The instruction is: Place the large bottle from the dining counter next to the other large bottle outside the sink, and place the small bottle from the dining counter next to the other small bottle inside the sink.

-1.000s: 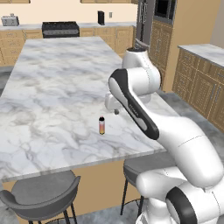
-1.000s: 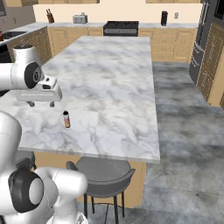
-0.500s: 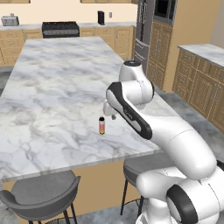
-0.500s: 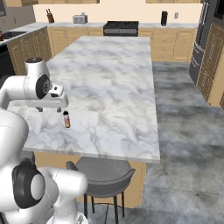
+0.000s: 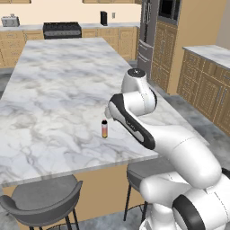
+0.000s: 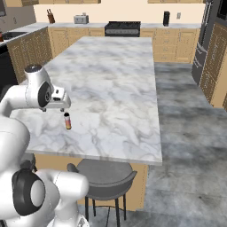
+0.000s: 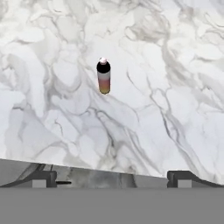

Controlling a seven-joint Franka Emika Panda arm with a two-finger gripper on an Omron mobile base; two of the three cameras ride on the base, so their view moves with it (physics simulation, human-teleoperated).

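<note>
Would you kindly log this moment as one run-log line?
phase: approach | target: small bottle upright on dining counter | gripper: open, higher than bottle but off to one side, no contact | held: nothing

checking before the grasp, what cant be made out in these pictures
- Gripper: in the right base view its fingers are too small to read; in the left base view the arm's own links cover it.
- Small bottle: the hand view shows cap and pink-to-orange body, but any label is too small; how high the gripper is above it cannot be judged.
- Dining counter: its near left corner is cut off by the left base view's edge.
</note>
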